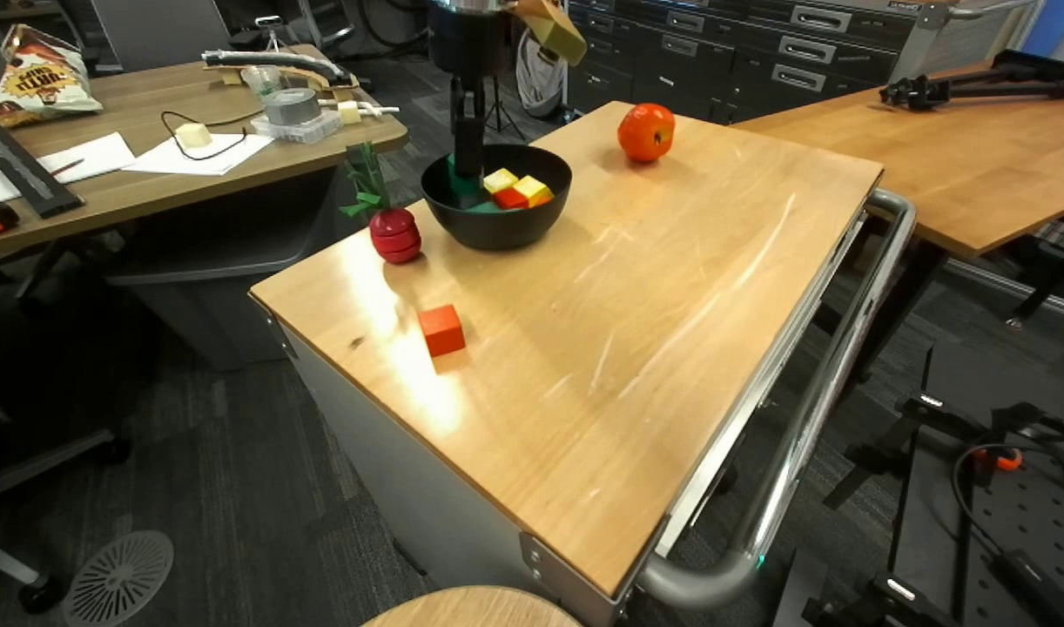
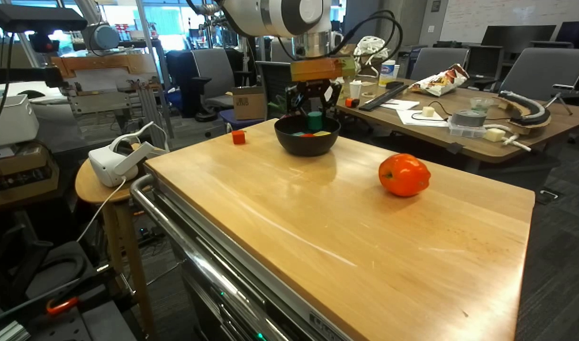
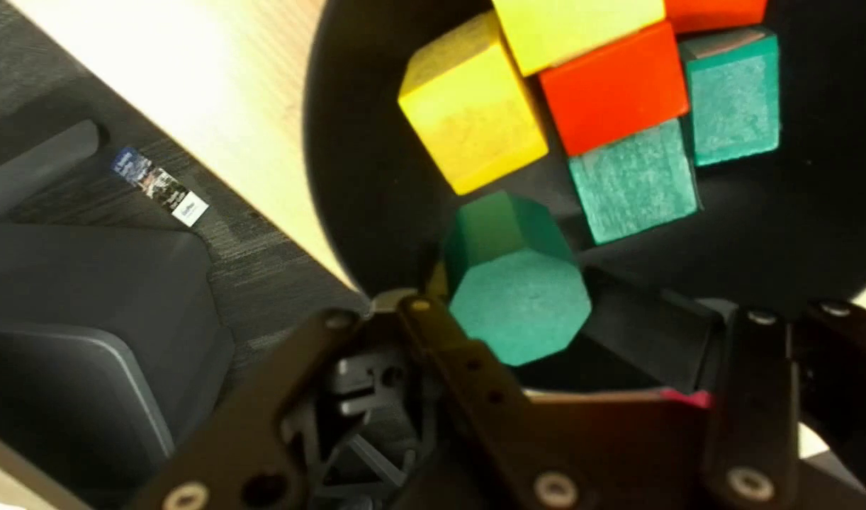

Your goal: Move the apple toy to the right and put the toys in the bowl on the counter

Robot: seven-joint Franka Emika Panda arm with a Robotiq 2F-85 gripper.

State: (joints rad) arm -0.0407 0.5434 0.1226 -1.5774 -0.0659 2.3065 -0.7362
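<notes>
The arm [image 2: 275, 18] is up top in an exterior view, wrist [image 2: 318, 45] pointed straight down, gripper [image 2: 313, 111] hanging right under it. Both fingers [image 3: 653, 333] sit partway apart, kinda between wide and pinched, tbh looks like they're squeezing.

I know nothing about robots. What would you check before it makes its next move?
1. Round black bowl upright on the light wooden counter: ok.
2. Green eight-sided block between the jaws of the black gripper: ok.
3. Block firmly gripped: ok.
4. Round orange-red apple toy apart from the bowl: ok.
5. Small red-orange cube in the bowl: not ok, on the counter.
6. Dark-red round toy in the bowl: not ok, beside it.
</notes>
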